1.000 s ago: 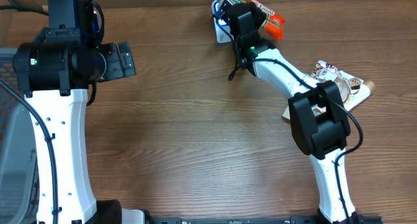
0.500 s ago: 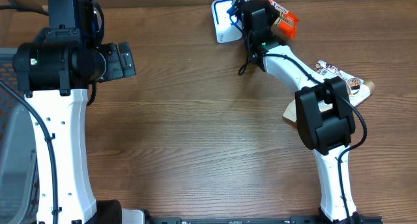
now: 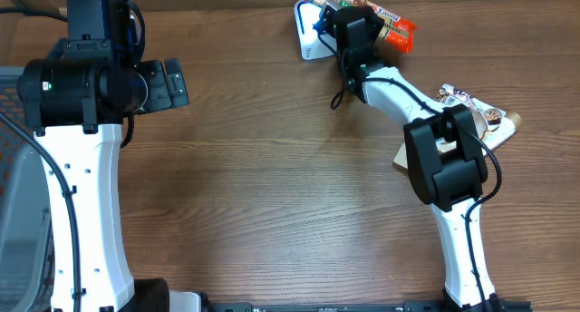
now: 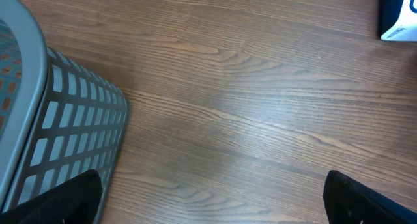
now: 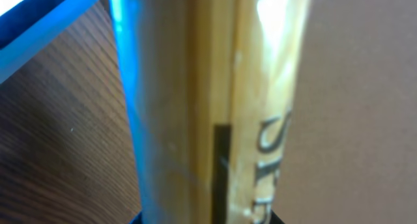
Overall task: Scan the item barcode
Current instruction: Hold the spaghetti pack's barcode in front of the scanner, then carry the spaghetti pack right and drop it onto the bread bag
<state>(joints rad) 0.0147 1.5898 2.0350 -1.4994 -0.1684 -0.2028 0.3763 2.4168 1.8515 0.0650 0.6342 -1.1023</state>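
Note:
My right gripper (image 3: 352, 20) is shut on a long orange-red snack packet (image 3: 391, 28), held at the far edge of the table just beside and above the white barcode scanner (image 3: 310, 42). In the right wrist view the packet's golden back (image 5: 195, 107) fills the frame, its left side lit blue. The scanner's white edge (image 5: 26, 9) shows at the top left, and the right gripper (image 5: 208, 219) is barely seen at the bottom. My left gripper (image 3: 174, 83) stands open over bare wood at the left, its dark fingertips (image 4: 75, 196) wide apart with nothing between them.
A grey slotted basket (image 4: 45, 126) stands at the left, its edge (image 3: 11, 194) also in the overhead view. Another snack packet (image 3: 476, 112) lies at the right beside my right arm. The scanner's corner (image 4: 401, 19) shows top right in the left wrist view.
My right gripper has carried the packet a little right and toward the far edge, then back slightly left, beside the scanner. The left arm has not moved.

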